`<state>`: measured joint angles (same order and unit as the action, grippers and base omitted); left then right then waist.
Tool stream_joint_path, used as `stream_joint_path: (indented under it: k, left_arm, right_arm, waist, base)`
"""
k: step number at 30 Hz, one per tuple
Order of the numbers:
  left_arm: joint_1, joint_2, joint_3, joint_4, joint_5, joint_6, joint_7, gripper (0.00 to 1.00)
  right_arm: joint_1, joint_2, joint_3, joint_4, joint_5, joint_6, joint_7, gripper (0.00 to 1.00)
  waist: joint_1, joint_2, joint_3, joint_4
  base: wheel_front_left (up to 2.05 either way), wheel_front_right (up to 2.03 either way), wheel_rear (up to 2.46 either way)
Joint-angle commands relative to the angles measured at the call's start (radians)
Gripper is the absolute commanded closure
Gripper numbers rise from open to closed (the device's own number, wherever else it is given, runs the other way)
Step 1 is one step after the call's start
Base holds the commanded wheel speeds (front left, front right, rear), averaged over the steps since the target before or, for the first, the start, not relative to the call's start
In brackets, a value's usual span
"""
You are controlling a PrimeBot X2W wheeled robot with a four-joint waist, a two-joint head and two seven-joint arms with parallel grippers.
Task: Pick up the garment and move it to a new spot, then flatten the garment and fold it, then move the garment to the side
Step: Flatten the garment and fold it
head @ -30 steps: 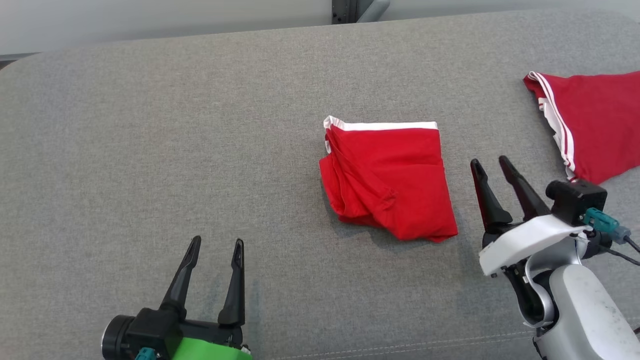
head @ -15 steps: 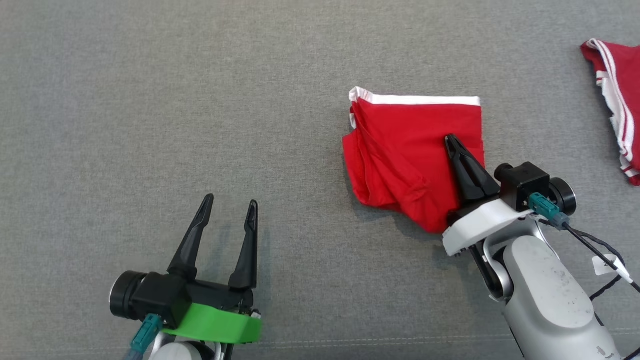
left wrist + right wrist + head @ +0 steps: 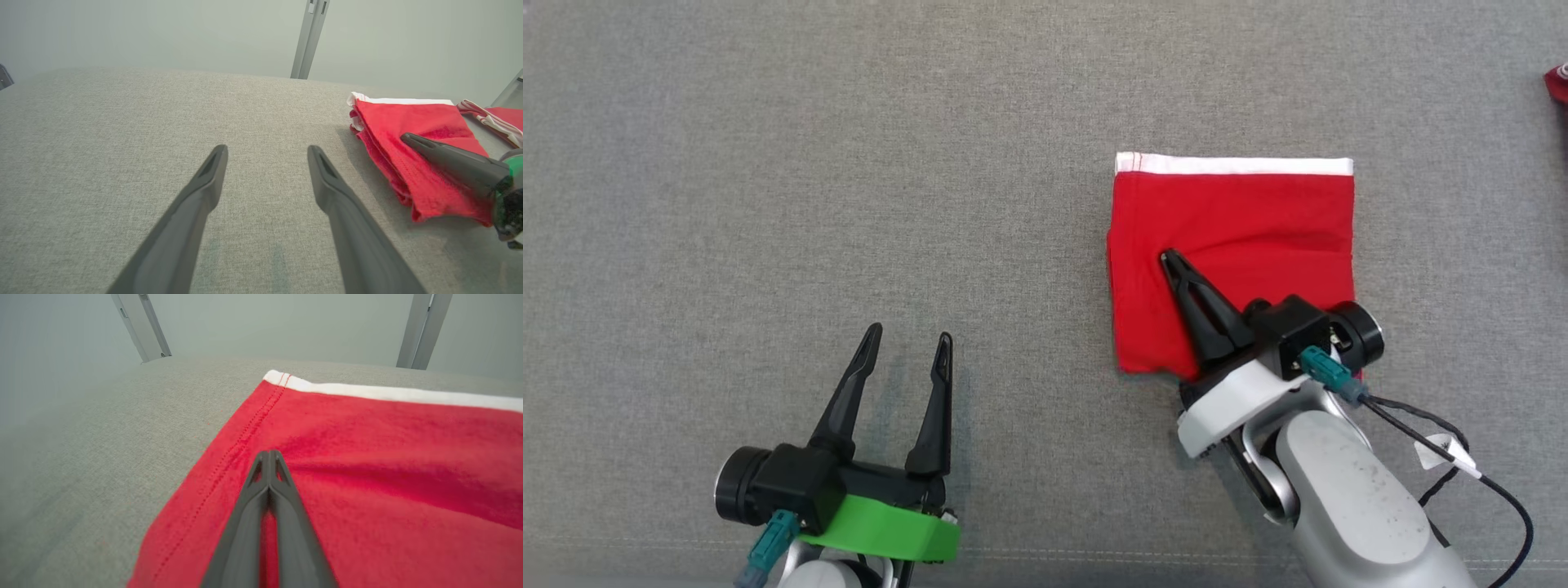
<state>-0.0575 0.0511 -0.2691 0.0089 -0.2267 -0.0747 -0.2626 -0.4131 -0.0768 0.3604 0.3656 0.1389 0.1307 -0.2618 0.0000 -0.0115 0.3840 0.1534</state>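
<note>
The garment [image 3: 1258,220] is red with a white band along its far edge, lying folded in a flat square on the grey padded surface [image 3: 768,163]. My right gripper [image 3: 1168,260] is shut, its fingers pressed together and resting on top of the cloth near its left side, with no cloth seen between them. The right wrist view shows the shut right gripper [image 3: 268,454] lying over the garment [image 3: 388,457] close to its stitched left hem. My left gripper [image 3: 909,333] stands open over bare surface, well left of the garment. In the left wrist view the left gripper [image 3: 265,151] is empty, the garment [image 3: 408,122] to its right.
Another red piece with white stripes [image 3: 498,118] lies beyond the garment, just showing at the right edge [image 3: 1558,82]. Grey metal posts [image 3: 308,38] stand behind the surface. A seam runs along its front edge [image 3: 1094,555].
The head camera tipped down. My right gripper shut, moved onto the garment and swept left across it. The rumpled left side now lies flat and square. The left gripper stayed open.
</note>
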Motion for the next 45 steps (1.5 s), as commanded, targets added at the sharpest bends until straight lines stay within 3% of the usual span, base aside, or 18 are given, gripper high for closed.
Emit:
stream_joint_path:
  k: [1,10,17,18,20,21,34,45]
  left_arm:
    - [-0.008,0.0,-0.001,0.003,-0.002,0.005,-0.002,0.0]
    - [0.017,0.0,-0.005,0.013,-0.013,0.016,-0.002,0.0]
    - [0.07,0.0,0.058,0.02,-0.004,0.025,-0.002,0.0]
    - [0.083,0.0,0.065,0.024,-0.003,0.024,-0.002,0.0]
    - [0.115,0.0,0.084,0.038,0.002,0.019,-0.003,0.0]
    - [0.132,0.0,0.096,0.045,0.005,0.017,-0.002,0.0]
    - [0.247,0.0,0.182,0.055,0.023,0.003,-0.002,0.0]
    - [0.315,0.0,0.252,0.087,0.055,-0.024,-0.002,0.0]
  right_arm:
    - [0.01,0.002,0.014,0.0,0.008,0.0,-0.004,1.0]
    - [-0.002,0.017,0.092,0.087,0.033,0.0,-0.003,1.0]
    - [0.071,0.022,0.01,0.009,0.034,0.0,-0.004,1.0]
    - [0.093,0.021,-0.007,-0.005,0.032,0.0,-0.004,0.94]
    - [0.143,0.013,-0.048,-0.036,0.021,0.0,-0.004,0.49]
    - [0.17,0.006,-0.073,-0.052,0.013,0.0,-0.004,0.0]
    - [0.423,-0.037,-0.301,-0.188,-0.019,0.0,-0.004,0.0]
    - [0.508,-0.012,-0.432,-0.159,-0.03,0.0,-0.003,0.0]
  waist:
    - [0.0,0.0115,-0.007,-0.001]
    - [0.0,0.0115,-0.045,-0.003]
    - [0.0,0.0115,-0.14,-0.043]
    - [0.0,0.0115,-0.16,-0.051]
    - [0.0,0.0115,-0.212,-0.069]
    - [0.0,0.0115,-0.237,-0.079]
    - [0.0,0.0115,-0.397,-0.137]
    - [0.0,0.0115,-0.45,-0.151]
  base:
    - [0.0,0.0,0.0]
    - [0.0,0.0,0.0]
    - [0.0,0.0,0.0]
    - [0.0,0.0,0.0]
    - [0.0,0.0,0.0]
    - [0.0,0.0,0.0]
    - [0.0,0.0,0.0]
    - [0.0,0.0,0.0]
